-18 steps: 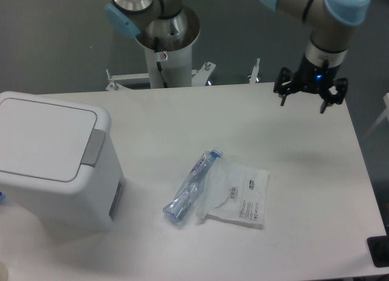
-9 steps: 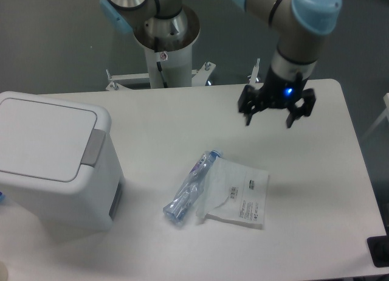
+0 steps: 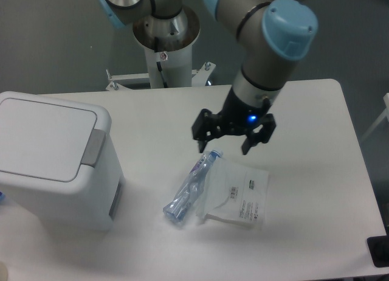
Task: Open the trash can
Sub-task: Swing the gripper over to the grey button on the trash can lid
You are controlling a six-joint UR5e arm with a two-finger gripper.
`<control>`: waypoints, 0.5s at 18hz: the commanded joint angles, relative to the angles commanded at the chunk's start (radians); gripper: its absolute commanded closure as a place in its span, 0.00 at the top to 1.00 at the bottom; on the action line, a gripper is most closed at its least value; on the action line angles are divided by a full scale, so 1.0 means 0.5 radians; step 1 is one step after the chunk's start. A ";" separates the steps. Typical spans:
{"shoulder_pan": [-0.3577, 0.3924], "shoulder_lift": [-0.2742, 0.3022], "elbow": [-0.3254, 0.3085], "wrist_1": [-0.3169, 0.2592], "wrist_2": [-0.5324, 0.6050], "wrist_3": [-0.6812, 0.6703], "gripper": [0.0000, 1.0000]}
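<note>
The trash can (image 3: 51,162) is a big white boxy bin at the left of the table, its flat lid down and its grey push-button tab (image 3: 93,148) on the right rim. My gripper (image 3: 224,145) hangs open over the middle of the table, well to the right of the bin and high above the cap end of a plastic bottle. Nothing sits between its fingers.
A crushed clear plastic bottle (image 3: 190,187) lies on the table beside a white plastic bag (image 3: 238,193) with labels. The arm's white pedestal (image 3: 166,59) stands behind the table's far edge. A dark object (image 3: 379,251) pokes in at the lower right corner.
The gripper has travelled from the table's far right corner leftward and toward the front, reaching the middle above the bottle. It stayed open. The trash can lid has not moved.
</note>
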 joint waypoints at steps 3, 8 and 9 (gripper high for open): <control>-0.049 0.009 0.009 0.000 -0.028 -0.025 1.00; -0.147 0.006 0.009 -0.003 -0.034 -0.067 1.00; -0.172 0.009 0.009 -0.003 -0.046 -0.083 1.00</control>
